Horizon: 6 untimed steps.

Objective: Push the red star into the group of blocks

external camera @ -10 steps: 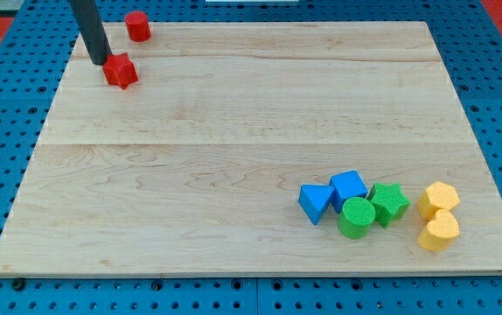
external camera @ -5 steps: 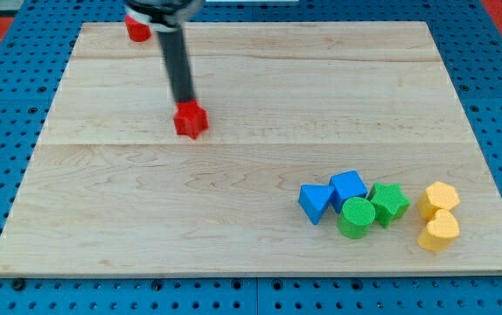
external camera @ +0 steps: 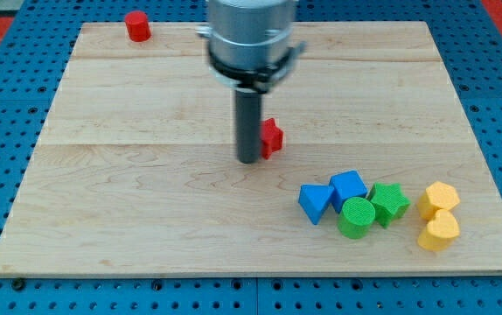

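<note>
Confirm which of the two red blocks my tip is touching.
The red star, mid-board, pressed against my tip on its right. The red cylinder sits far off at the view's top left.

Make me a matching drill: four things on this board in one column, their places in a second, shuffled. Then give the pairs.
Things:
1. red star
2. red cylinder
3. blue triangle
4. my tip

Places:
A. the view's top left, alone
B. left end of the group
C. just right of the rod
D. on the star's left side, above-left of the group

Pairs: 1-C, 2-A, 3-B, 4-D
</note>
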{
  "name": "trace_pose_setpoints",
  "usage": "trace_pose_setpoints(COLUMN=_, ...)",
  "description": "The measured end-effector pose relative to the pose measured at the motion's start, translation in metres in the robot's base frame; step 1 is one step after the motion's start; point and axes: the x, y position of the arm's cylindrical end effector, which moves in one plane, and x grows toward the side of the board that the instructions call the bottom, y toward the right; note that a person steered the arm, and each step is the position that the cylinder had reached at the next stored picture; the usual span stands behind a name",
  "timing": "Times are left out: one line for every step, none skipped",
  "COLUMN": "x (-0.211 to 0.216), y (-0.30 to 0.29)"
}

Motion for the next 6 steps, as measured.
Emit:
trace_pose_setpoints(x=-0.03, y=-0.015)
trace_pose_setpoints(x=-0.02, y=0.072)
trace_pose_setpoints(x=-0.014, y=0.141)
trace_pose_setpoints(x=-0.039, y=0.146)
trace_pose_setpoints(x=-0.042, y=0.166)
trace_pose_setpoints(x=0.01, y=0.165)
